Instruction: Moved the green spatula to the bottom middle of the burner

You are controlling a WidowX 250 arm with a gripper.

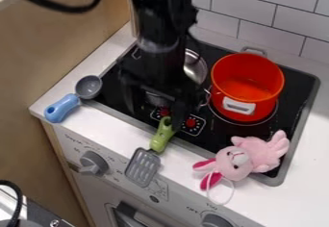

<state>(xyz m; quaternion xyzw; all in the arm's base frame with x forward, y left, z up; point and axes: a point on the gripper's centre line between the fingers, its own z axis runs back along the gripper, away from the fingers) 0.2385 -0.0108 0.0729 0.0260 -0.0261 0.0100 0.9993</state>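
Observation:
The black gripper (156, 111) hangs over the left front of the black stove, its fingers spread open. Its right fingertip is close beside the upper end of the green spatula (163, 134); whether they touch I cannot tell. The spatula's green handle lies over the stove's front edge near the red knobs, and its grey slotted head rests at the counter's front edge, pointing toward the camera. Part of the burner area on the stove (215, 137) is hidden by the arm.
An orange-red pot (246, 86) stands on the right burner. Behind the arm is a silver metal lid or pan (195, 67). A pink plush toy (245, 157) lies at the stove's front right corner. A blue-handled ladle (63, 107) rests on the left counter.

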